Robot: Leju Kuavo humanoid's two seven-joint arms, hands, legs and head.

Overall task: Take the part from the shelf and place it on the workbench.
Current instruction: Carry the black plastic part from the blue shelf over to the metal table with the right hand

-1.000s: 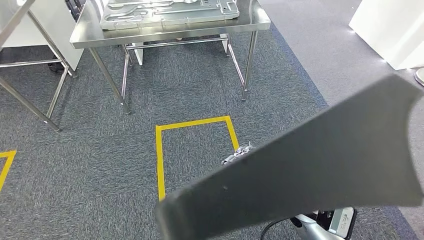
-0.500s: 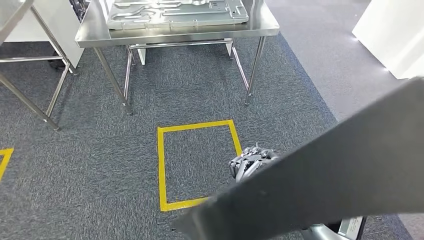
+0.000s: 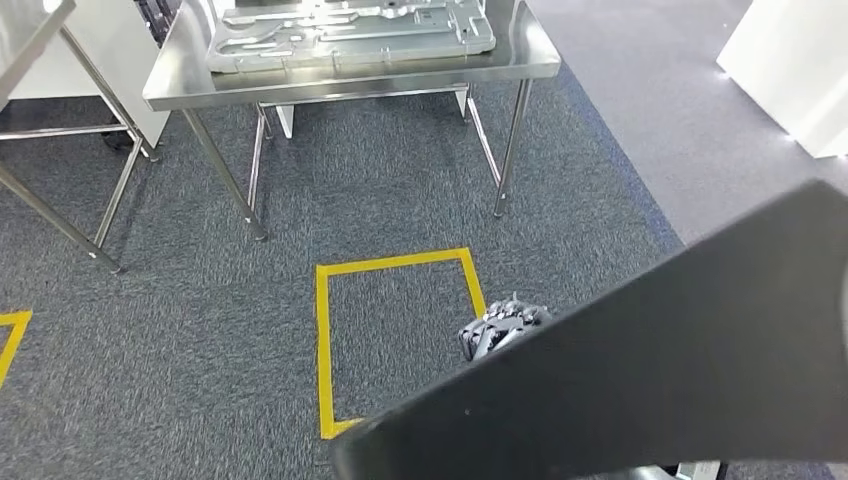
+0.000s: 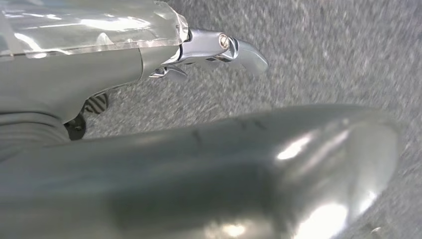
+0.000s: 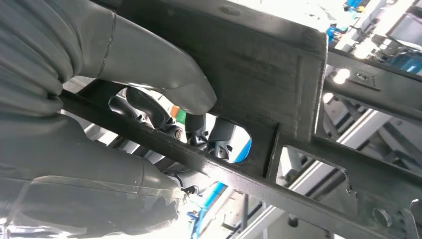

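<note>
I carry a large flat dark part (image 3: 650,370) that slants across the lower right of the head view. My right hand (image 3: 503,328) grips its upper edge, silver-grey fingers showing over the rim. In the right wrist view the thumb and fingers of that hand (image 5: 124,74) clamp a bar of the part's ribbed black frame (image 5: 259,64). The steel workbench (image 3: 350,82) stands ahead at the far side, with a grey stamped metal plate (image 3: 350,28) lying on it. My left hand (image 4: 219,47) hangs over the carpet, fingers extended, holding nothing.
A yellow tape square (image 3: 322,340) marks the grey carpet between me and the workbench. A second steel frame (image 3: 60,220) stands at the left. A white cabinet (image 3: 790,70) is at the far right. A yellow tape corner (image 3: 12,335) lies at the left edge.
The whole view has shifted as the camera moved; workbench and yellow square sit slightly lower and further right. The part now lies lower in the picture and more of my right hand shows.
</note>
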